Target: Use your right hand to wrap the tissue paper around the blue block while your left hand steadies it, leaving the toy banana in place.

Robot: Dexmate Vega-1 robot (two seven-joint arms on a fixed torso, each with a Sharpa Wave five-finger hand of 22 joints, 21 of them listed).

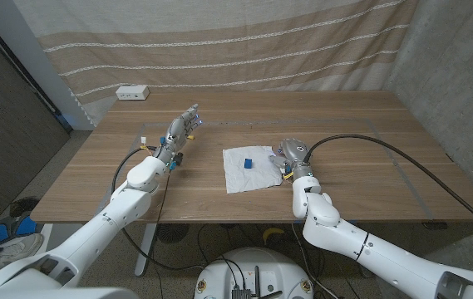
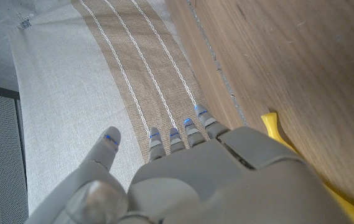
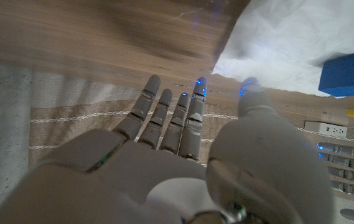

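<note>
**Q:** Risks first: what could go wrong from this moment?

**A:** Table (image 1: pixel 361 174), wooden and wide, carries a sheet of white tissue paper (image 1: pixel 248 170) near its middle, with the small blue block (image 1: pixel 248 162) sitting on top of the sheet. The right hand (image 1: pixel 290 155) stands at the sheet's right edge, fingers straight and apart, holding nothing. My judgement: the paper looks thin and creased, so a fold started from that edge could drag the whole sheet and carry the block along, or tear it. The left hand (image 1: pixel 182 126) is raised well apart from the block, fingers extended and slightly spread, empty, so nothing steadies the block yet.

**Q:** And the toy banana?

**A:** Its yellow shape (image 2: pixel 276 127) shows in the left wrist view, lying on the wood just beside the left hand. In the head view the left arm covers it. In my judgement, a careless swing of the left hand toward the block could nudge it out of place.

**Q:** What else is around, largest first?

**A:** Striped beige curtain (image 1: pixel 219 41) hangs behind the table. Black cables (image 1: pixel 369 141) loop across the wood from the right arm, well clear of the paper. White power strip (image 1: pixel 132 93) sits at the far left corner. Nothing stands between either hand and the block.
</note>
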